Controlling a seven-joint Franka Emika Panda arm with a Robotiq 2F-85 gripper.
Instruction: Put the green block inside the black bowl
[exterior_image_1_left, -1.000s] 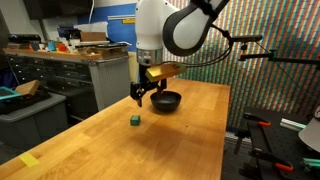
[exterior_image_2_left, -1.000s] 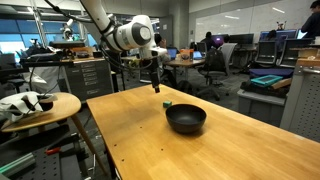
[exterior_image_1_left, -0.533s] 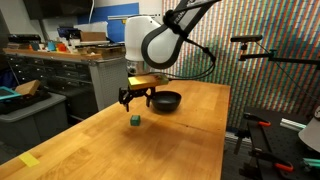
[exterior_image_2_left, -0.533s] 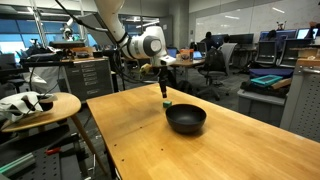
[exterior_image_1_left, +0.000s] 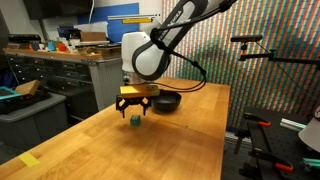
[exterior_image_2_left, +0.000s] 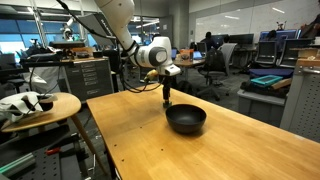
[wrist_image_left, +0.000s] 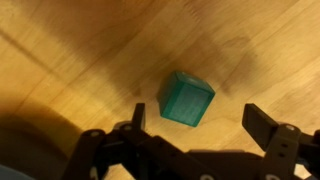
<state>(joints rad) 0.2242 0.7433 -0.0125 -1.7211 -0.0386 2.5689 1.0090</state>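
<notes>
The green block is a small dark green cube on the wooden table. In the wrist view it lies between my two fingers. My gripper is open and hovers just above the block, with one finger on each side and neither touching it. In an exterior view my gripper hangs over the table's far side and hides most of the block. The black bowl stands empty just behind the block; it is the nearer object in an exterior view.
A round side table with white items stands off the table's edge. Cabinets and a cluttered workbench are behind. A tripod arm reaches in above the table's far side.
My gripper has moved away from the bowl towards the block and come down over it. The block and the bowl have not moved.
</notes>
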